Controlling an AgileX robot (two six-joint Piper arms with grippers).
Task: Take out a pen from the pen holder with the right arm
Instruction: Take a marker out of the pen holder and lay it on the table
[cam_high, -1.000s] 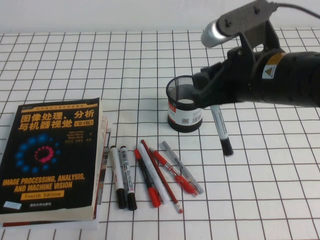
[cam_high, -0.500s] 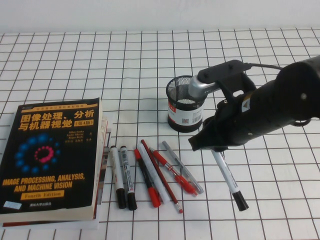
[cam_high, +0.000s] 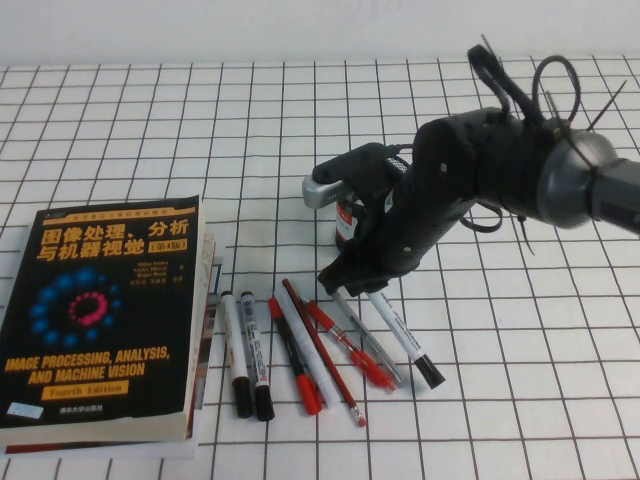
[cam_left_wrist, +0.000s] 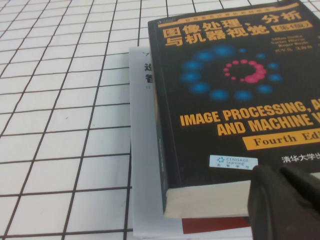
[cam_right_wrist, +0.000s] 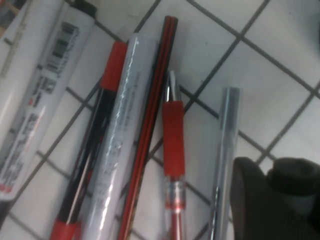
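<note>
One white marker (cam_high: 400, 333) is clamped in my right claw (cam_high: 352, 280), loose pens (cam_high: 305, 345) lie just under it; my left claw (cam_left_wrist: 282, 200) hangs over the book (cam_left_wrist: 225, 100)

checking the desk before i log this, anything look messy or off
Nothing damaged. Loose pens lie in a row outside the pen holder; the right tool holds a white marker slanted low beside them. The left tool hangs over the black book.

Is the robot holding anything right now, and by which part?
The right claw grips a white marker by its upper end, its capped tip pointing down. The left claw is above the book.
</note>
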